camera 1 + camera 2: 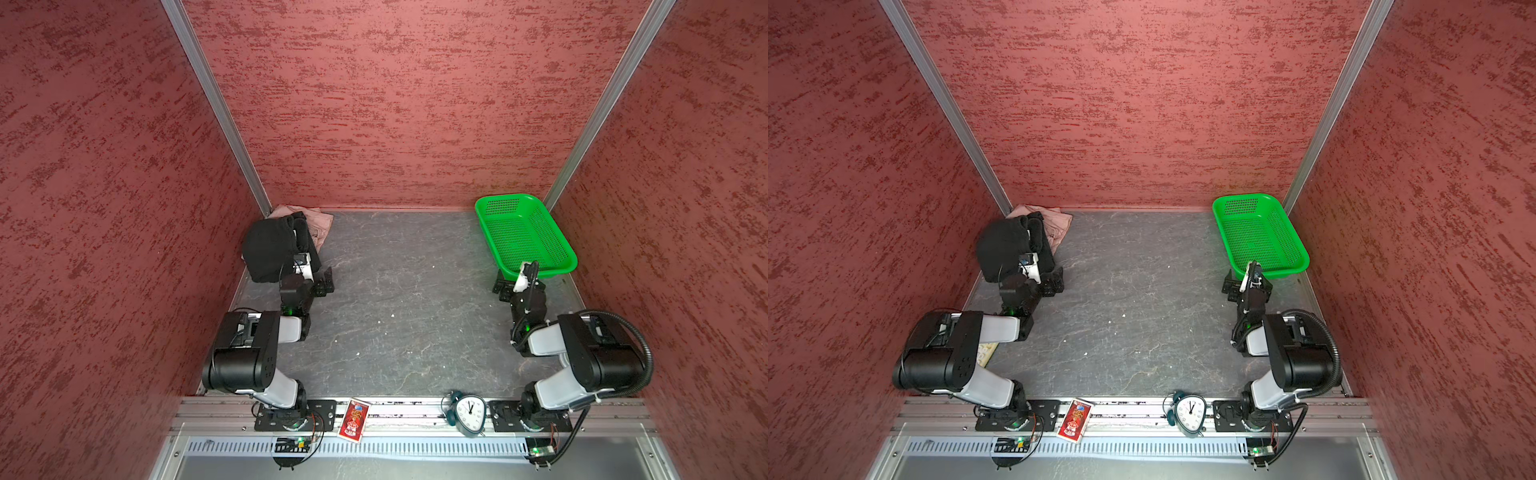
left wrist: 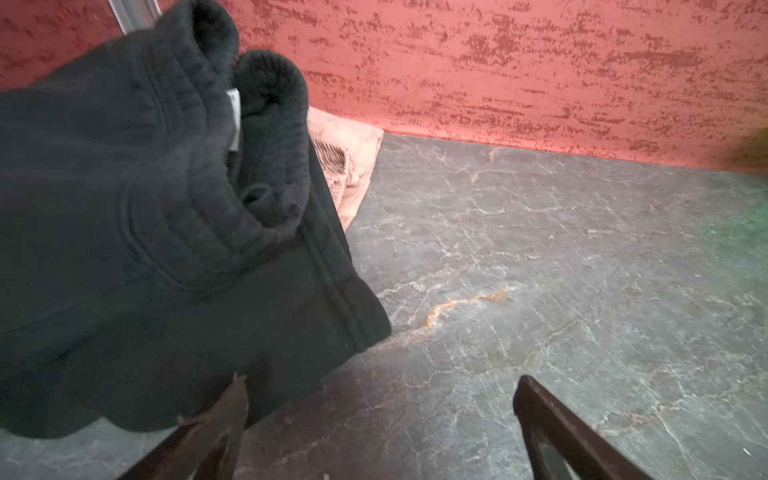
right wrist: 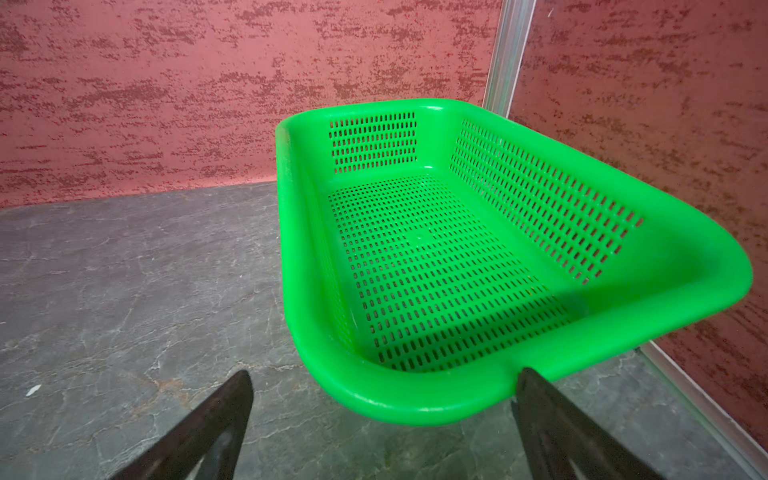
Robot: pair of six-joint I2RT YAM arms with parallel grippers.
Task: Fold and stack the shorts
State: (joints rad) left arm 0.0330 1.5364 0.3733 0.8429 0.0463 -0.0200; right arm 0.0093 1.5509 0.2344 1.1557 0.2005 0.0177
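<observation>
Free: we find the middle of the bench (image 1: 395, 299) open from front rail (image 1: 407, 409) to back wall (image 1: 395, 124).
Obstacles: black shorts (image 1: 266, 249) heaped partly over pink shorts (image 1: 320, 222) in the far left corner; basket (image 1: 503, 206) in the far right corner; clock (image 1: 469, 411) on the front rail.

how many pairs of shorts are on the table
2. The black shorts lie bunched in the far left corner, partly over the dusty pink shorts, which peek out behind them. Others could be hidden underneath.
</observation>
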